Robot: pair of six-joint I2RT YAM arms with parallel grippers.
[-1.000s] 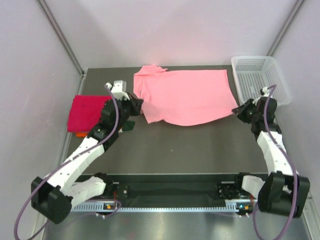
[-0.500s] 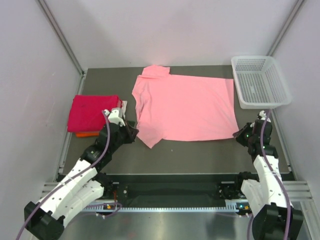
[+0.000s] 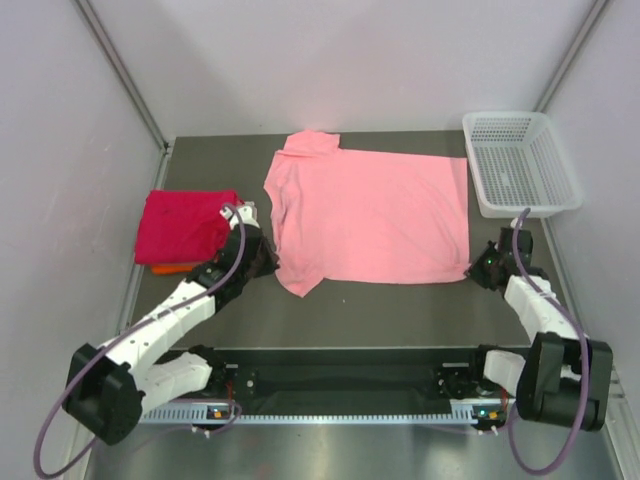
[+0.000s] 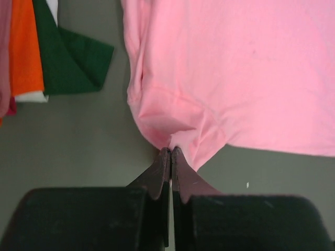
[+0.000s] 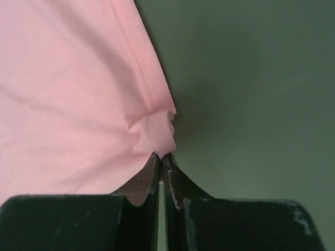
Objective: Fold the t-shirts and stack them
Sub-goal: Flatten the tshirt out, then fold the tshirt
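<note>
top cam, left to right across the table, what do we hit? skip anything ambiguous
folded magenta-red t-shirt → pink t-shirt → white mesh basket
</note>
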